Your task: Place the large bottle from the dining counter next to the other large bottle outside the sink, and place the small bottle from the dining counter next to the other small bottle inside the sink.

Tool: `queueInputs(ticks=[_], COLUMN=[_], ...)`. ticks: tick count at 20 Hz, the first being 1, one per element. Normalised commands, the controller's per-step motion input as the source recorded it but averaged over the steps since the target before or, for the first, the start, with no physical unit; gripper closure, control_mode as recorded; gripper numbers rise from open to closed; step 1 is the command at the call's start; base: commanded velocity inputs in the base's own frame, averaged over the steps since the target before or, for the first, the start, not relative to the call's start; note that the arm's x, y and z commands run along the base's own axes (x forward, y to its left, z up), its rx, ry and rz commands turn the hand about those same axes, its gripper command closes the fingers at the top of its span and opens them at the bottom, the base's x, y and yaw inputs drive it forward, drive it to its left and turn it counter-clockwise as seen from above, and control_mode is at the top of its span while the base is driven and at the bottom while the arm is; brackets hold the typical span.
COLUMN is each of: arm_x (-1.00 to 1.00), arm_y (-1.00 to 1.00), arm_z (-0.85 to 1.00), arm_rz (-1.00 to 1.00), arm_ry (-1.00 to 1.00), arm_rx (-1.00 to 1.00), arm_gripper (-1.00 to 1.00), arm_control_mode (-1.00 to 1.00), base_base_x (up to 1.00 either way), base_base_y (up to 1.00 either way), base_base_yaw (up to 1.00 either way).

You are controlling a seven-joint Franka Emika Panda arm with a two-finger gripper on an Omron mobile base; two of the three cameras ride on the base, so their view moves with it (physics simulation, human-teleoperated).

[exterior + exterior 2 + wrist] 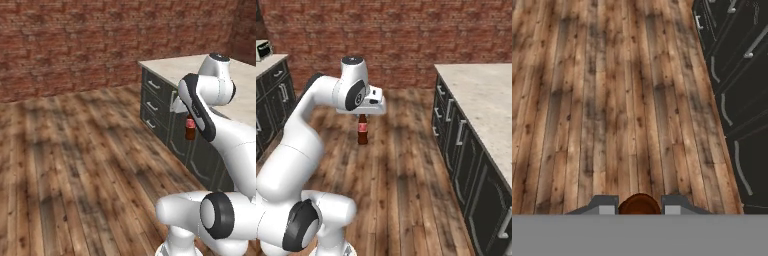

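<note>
From the left base view we see our hand [189, 116] carried over the wooden floor [75, 165], with the small bottle [190, 129] hanging straight below it, dark brown-red with a reddish label. Most of the hand is hidden behind our own forearm here. Just behind the hand runs a beige surface [175, 65] over dark drawers [155, 107]. We judge the bottle hangs upright so it can be set down standing.

From the right base view the hand [362, 116] is clamped on the neck of the small bottle [362, 131], whose body hangs free below, well above the floor [406, 170]. Off to one side of the hand lies another beige surface [481, 100] with dark cabinets [456, 145] beneath. We take it that the grip at the neck leaves the base free for lowering into the sink.

In the hand view the two fingertips [603, 205] sit close against the round brown top of the small bottle [640, 204] between them. Beyond the hand lie floor planks [612, 100] and dark cabinet fronts [737, 75]. No sink is visible, so we judge this to be the carrying stage.
</note>
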Motion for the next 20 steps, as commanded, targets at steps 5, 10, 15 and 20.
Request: queueInputs(ticks=[5,10,15,20], arm_x=[0.0,0.0,0.0,0.0], arm_y=[0.0,0.0,0.0,0.0], arm_z=[0.0,0.0,0.0,0.0], arm_rz=[0.0,0.0,0.0,0.0], arm_ry=[0.0,0.0,0.0,0.0], arm_rx=[0.0,0.0,0.0,0.0], arm_gripper=[1.0,1.0,1.0,1.0], arm_control_mode=[1.0,1.0,1.0,1.0], base_base_x=[0.0,0.0,0.0,0.0], base_base_y=[0.0,0.0,0.0,0.0], base_base_yaw=[-0.25,-0.25,-0.25,-0.25])
